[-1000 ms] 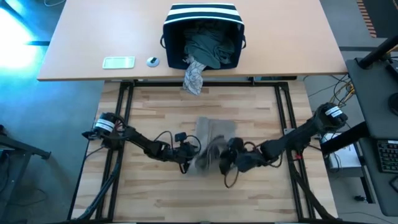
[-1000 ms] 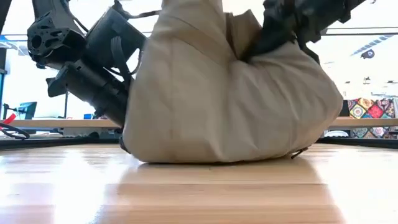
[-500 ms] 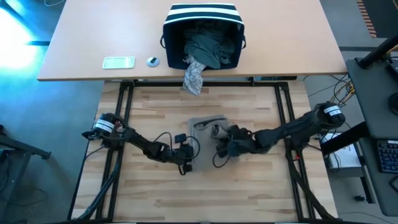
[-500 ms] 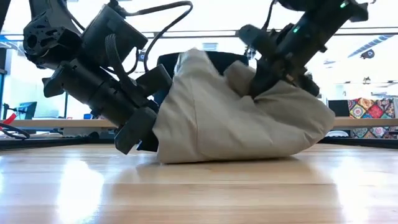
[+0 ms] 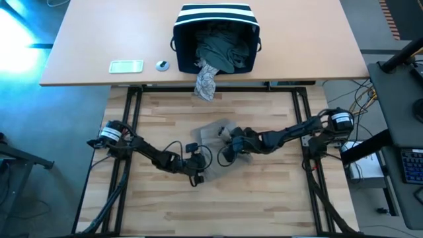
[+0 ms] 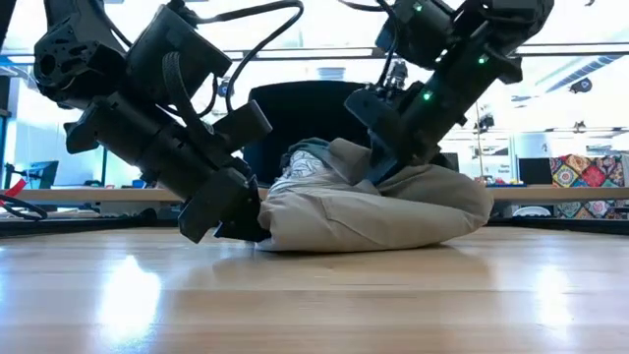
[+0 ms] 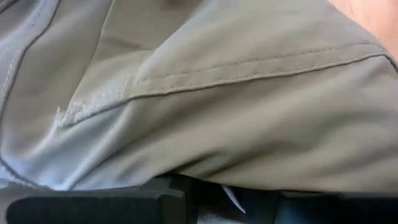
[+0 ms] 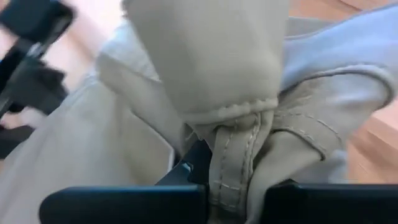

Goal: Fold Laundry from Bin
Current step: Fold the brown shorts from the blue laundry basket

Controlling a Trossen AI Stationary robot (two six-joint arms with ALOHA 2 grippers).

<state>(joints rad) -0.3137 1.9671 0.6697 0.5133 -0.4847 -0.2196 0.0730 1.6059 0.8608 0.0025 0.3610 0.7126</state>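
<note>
Mid-fold, by the look of it, on the tan garment [image 5: 215, 149], lying bunched on the wooden surface [image 5: 264, 198] between both arms. Right claw [image 5: 232, 140] clamped shut on a gathered seam of the tan cloth, seen pinched between its fingers [image 8: 186, 171] in the right wrist view, and carrying that edge across the heap, probably to lay one half over the other. Left claw [image 5: 198, 165] low at the garment's near edge, narrowly parted with cloth drawn over its fingers [image 7: 93, 205]; apparently pinning or gripping the hem so the piece does not slide, though an actual grip cannot be told. Rest of the laundry [image 5: 221, 49] waiting in the striped bin [image 5: 215, 13] on the far desk, with a grey-white patterned piece [image 5: 206, 80] spilling over its rim.
</note>
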